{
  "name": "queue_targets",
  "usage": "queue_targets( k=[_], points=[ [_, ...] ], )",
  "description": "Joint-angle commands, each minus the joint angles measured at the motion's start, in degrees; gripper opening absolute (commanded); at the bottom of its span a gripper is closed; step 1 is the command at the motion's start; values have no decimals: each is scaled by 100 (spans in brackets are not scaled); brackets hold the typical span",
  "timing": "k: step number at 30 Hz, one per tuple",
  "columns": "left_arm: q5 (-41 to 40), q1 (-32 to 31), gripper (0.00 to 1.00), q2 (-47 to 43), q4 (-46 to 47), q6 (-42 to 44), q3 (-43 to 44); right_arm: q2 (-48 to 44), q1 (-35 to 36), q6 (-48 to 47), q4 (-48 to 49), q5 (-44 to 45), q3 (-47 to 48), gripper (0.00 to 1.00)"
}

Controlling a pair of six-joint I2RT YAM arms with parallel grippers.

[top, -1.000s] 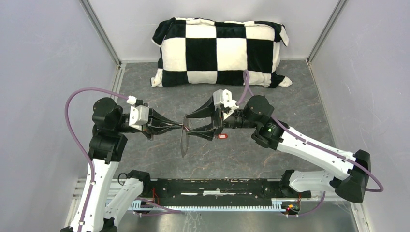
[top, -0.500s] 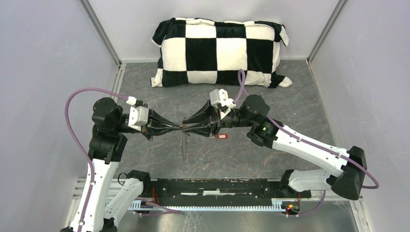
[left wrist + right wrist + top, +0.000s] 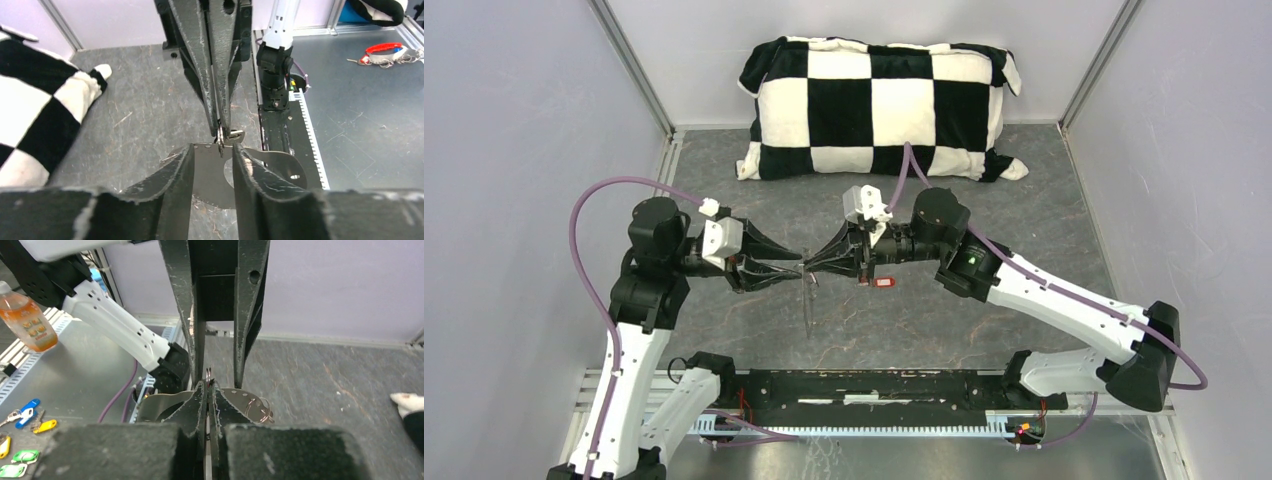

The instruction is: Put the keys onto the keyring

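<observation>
The keyring point(image 3: 808, 305) hangs over the middle of the table as a thin grey sliver, seen edge-on. My right gripper point(image 3: 811, 268) is shut on its top; in the right wrist view the ring's wire point(image 3: 208, 372) pokes up between the closed fingertips, and a flat grey metal piece point(image 3: 235, 400) with small rings hangs below. My left gripper point(image 3: 800, 266) faces it tip to tip and stands open, its fingers point(image 3: 187, 165) on either side of the hanging metal point(image 3: 212, 175), gripping nothing. One red key point(image 3: 884, 283) lies on the table under the right wrist.
A black-and-white checkered pillow point(image 3: 879, 105) lies along the back wall. A black rail point(image 3: 884, 385) runs across the near edge between the arm bases. Side walls close in left and right. Outside the cell lie coloured key tags point(image 3: 25, 415) and an orange bottle point(image 3: 22, 317).
My right gripper has closed onto the top of the keyring. My left gripper, shut on it before, has opened. The ring still hangs edge-on.
</observation>
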Motion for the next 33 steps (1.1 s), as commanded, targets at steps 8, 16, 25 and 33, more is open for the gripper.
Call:
queue_targets(
  k=[8, 16, 25, 33],
  points=[
    [-625, -47, 44, 700, -2857, 2864, 770, 579, 15, -1271, -3132, 373, 1608, 1],
    [-1064, -415, 52, 890, -3380, 3553, 823, 932, 94, -1505, -3912, 639, 2098, 1],
    [-1638, -919, 47, 1080, -3415, 3854, 755, 1238, 250, -1616, -4291, 811, 2404, 1],
    [-1863, -1010, 39, 1059, -3417, 3967, 746, 1478, 374, -1729, -4580, 949, 2717, 1]
  ],
)
